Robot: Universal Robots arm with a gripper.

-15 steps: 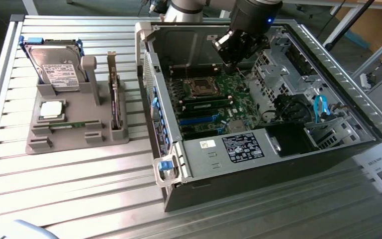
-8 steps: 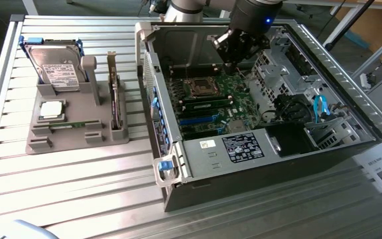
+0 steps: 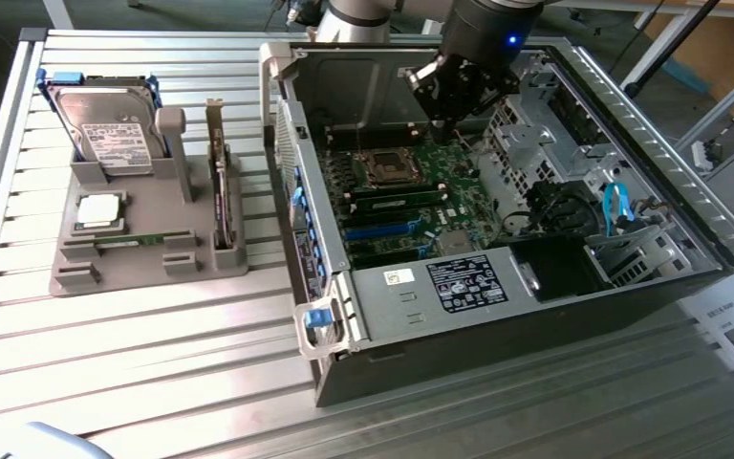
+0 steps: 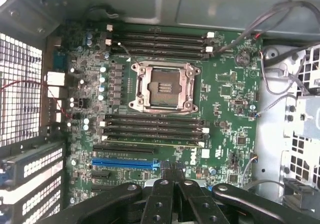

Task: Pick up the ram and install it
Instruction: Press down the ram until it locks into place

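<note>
Ram [image 3: 129,241]: one stick flat in grey holder [image 3: 76,278], gripper [image 4: 174,176] closed, empty.

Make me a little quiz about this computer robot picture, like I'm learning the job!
1. Where does the silver processor chip lie?
2. True or false: the hand is open.
3. The hand hangs above: A) the hard drive, B) the motherboard, C) the floor.

Key: 1) on the grey holder beside the computer case; 2) false, it is shut; 3) B.
</note>
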